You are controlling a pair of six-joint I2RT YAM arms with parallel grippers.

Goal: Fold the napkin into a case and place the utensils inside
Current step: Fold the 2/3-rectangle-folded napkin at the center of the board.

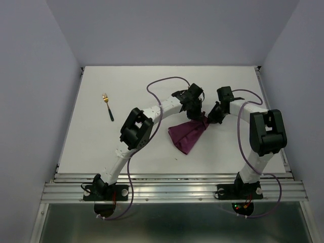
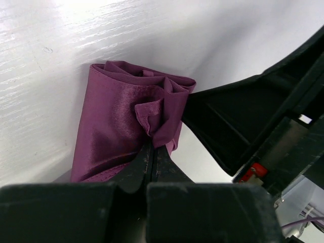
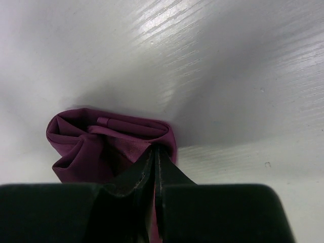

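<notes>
The plum-purple napkin (image 1: 186,133) lies bunched and folded near the table's middle. Its far end is lifted between the two grippers. My left gripper (image 1: 193,114) is shut on a fold of the napkin (image 2: 152,121). My right gripper (image 1: 208,119) is shut, with its tips poked into the napkin's fold. The two grippers sit close together, side by side. The fork (image 1: 107,105), gold head and black handle, lies at the far left, well apart from both grippers. The knife is out of view.
The right gripper's black body (image 2: 253,116) fills the right side of the left wrist view, close to the napkin. A purple cable (image 1: 164,83) arcs over the table behind the left arm. The metal rail (image 1: 172,187) runs along the near edge.
</notes>
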